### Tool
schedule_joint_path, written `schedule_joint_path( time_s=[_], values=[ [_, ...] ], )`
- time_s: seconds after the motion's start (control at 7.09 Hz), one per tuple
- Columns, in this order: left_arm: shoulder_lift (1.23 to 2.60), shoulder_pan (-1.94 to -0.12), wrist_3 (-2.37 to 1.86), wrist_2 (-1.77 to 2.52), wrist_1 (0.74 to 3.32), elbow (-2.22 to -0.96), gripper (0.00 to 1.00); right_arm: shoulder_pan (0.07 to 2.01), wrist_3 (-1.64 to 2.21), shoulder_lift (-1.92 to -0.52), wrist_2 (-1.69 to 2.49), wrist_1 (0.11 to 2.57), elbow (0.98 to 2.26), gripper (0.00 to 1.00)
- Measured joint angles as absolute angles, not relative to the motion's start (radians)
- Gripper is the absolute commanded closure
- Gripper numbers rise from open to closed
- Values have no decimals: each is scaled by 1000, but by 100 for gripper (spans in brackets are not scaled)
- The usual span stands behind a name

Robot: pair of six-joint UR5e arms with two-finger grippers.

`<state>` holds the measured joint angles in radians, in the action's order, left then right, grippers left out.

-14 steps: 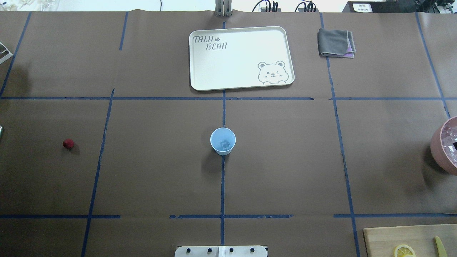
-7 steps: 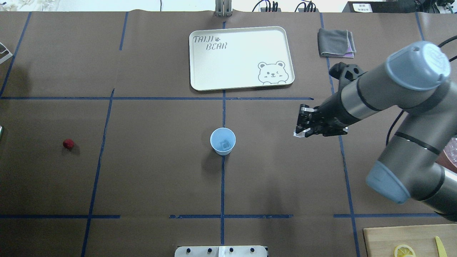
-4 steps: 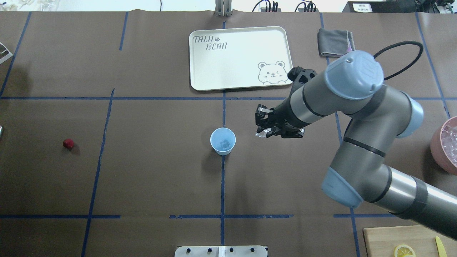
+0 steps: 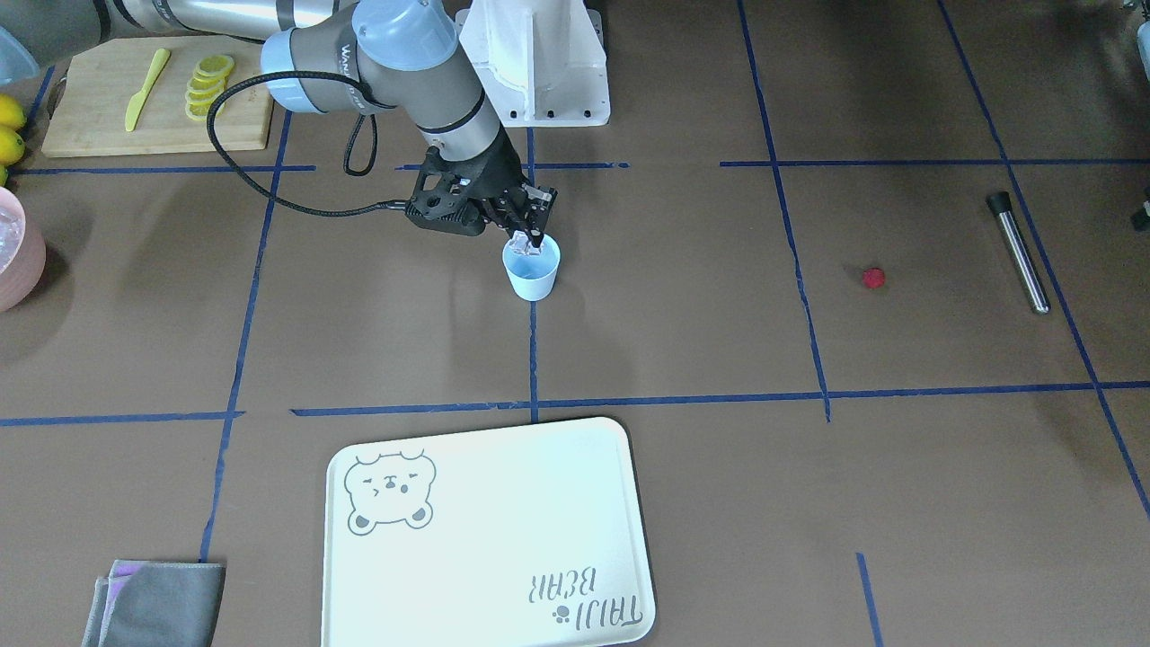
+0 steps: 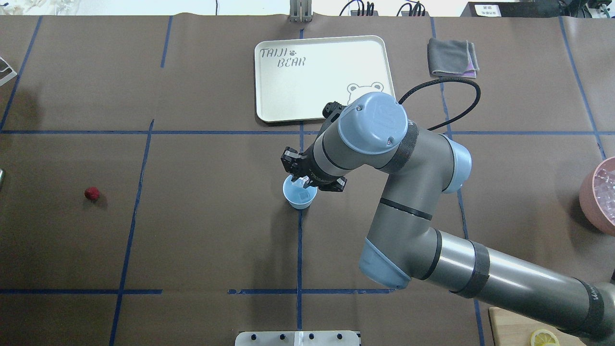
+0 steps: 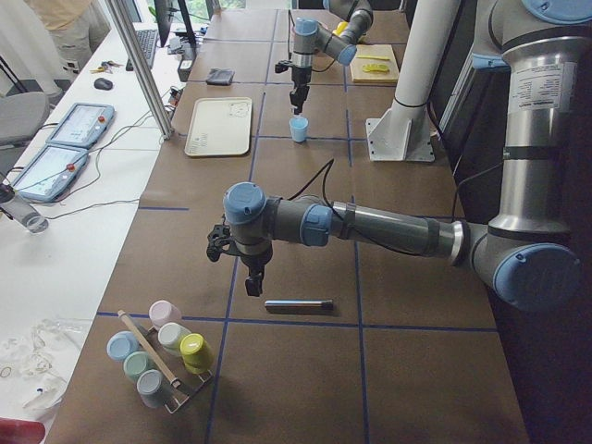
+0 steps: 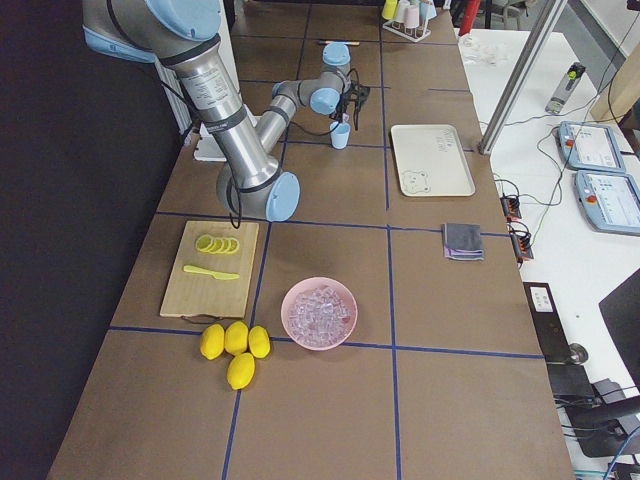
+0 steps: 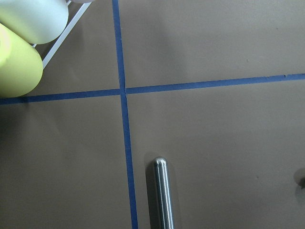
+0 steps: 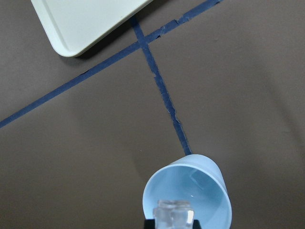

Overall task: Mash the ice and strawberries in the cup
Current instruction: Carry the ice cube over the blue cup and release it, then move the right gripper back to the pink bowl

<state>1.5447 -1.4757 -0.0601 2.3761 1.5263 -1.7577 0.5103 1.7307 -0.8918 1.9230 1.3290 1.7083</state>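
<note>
The pale blue cup (image 5: 293,194) stands at the table's middle, with one ice cube (image 9: 195,178) lying on its bottom. My right gripper (image 5: 301,180) hangs just over the cup's rim, shut on another clear ice cube (image 9: 174,212) held above the cup's mouth (image 9: 188,193). The front view shows the same gripper (image 4: 526,241) over the cup (image 4: 531,277). The small red strawberry (image 5: 92,193) lies alone far to the left. My left gripper (image 6: 256,280) hovers near a steel rod (image 6: 299,304), wide open.
A pink bowl (image 5: 592,204) of ice sits at the right edge. Behind the cup lie a cream bear tray (image 5: 269,91) and a folded grey cloth (image 5: 451,57). A cutting board (image 4: 90,108) holds lemon slices and a yellow knife. A rack of cups (image 6: 162,351) stands near the rod.
My right arm swung in from the right edge with the ice cube in its gripper and now holds it over the cup. The cup and strawberry stayed put.
</note>
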Motion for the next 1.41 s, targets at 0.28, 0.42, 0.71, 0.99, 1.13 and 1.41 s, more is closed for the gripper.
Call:
schedule_joint_path(
  time_s=[0.28,0.42,0.71,0.99,1.13,1.41],
  values=[
    [1545,-1476,-61,2376,1526,-1759,0,505,1728,-891,1916,1329,1704,41],
    [1545,-1476,-61,2376,1526,-1760,0,504,1728,-892,1915,1330,1702,37],
    [1545,-1476,-61,2376,1526,-1762,0,510,1723,-893,1919,1332,1705,24],
    [1545,-1476,-61,2376,1526,-1761,0,595,1706,-961,2008,1336,1758,1],
    [1545,-1476,-62,2375,1526,-1761,0,679,1652,-1056,2090,1336,1820,0],
    [1545,-1476,-63,2376,1526,-1761,0,874,1343,-1320,2258,1332,1931,0]
  ],
)
